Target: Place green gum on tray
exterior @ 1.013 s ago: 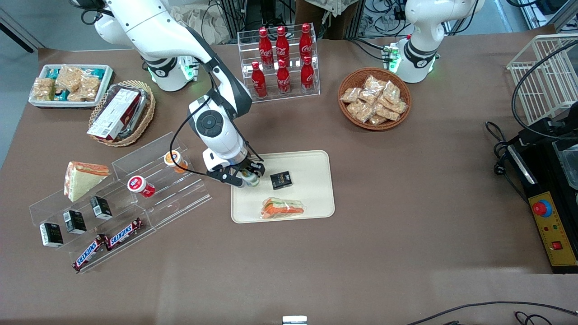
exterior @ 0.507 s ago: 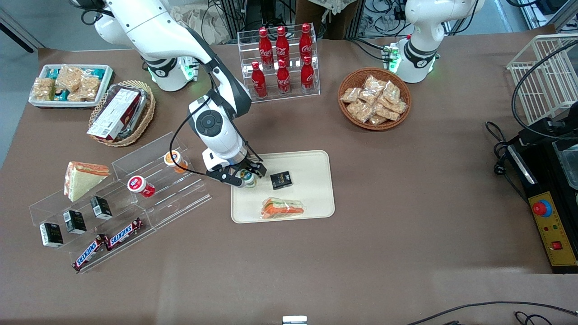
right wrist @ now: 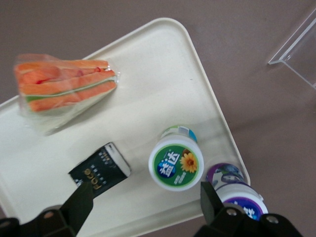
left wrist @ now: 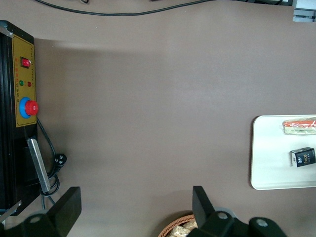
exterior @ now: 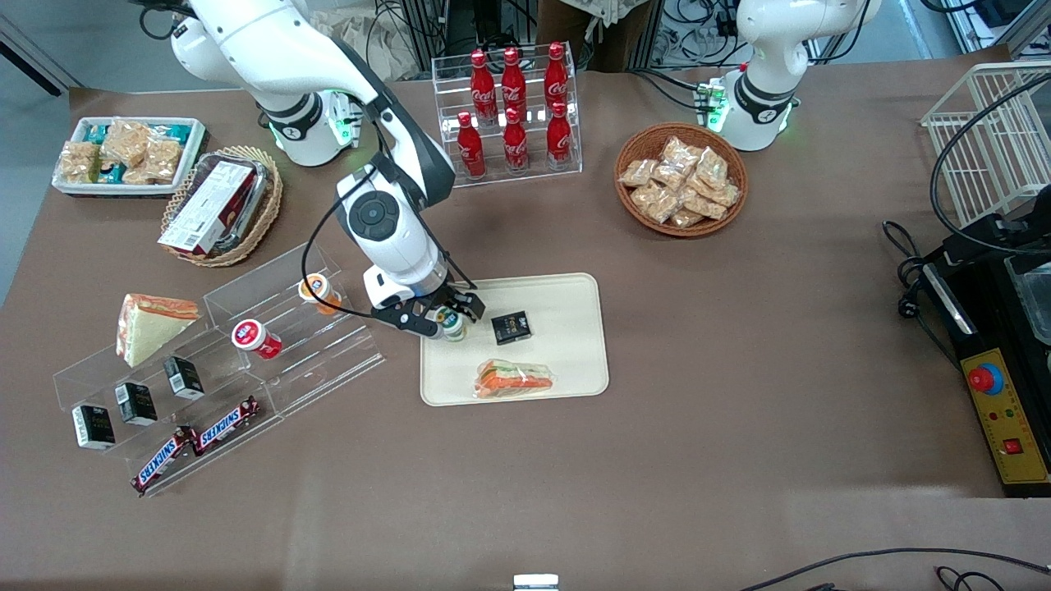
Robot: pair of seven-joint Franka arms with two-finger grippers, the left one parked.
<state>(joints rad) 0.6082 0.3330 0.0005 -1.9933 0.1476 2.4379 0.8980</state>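
The green gum point(exterior: 450, 322) stands upright on the cream tray point(exterior: 575, 361), near the tray's corner toward the working arm's end. In the right wrist view its white lid with the green-and-yellow label point(right wrist: 176, 162) faces up on the tray point(right wrist: 148, 84). My right gripper point(exterior: 439, 314) hovers just above the gum, open and empty. Its dark fingers point(right wrist: 81, 200) stand wide apart on either side of the gum and do not touch it; the gripper point(right wrist: 145, 207) holds nothing.
A purple-lidded bottle point(right wrist: 239, 200) sits at the tray's corner beside the gum. A black box point(exterior: 511, 327) and a wrapped sandwich point(exterior: 515, 378) lie on the tray. An acrylic shelf with an orange-lidded bottle point(exterior: 318, 289) and a red-lidded one point(exterior: 250, 335) stands beside the tray.
The gripper has let go of the green gum and lifted a little, staying right over the gum. The gum stays standing on the tray.
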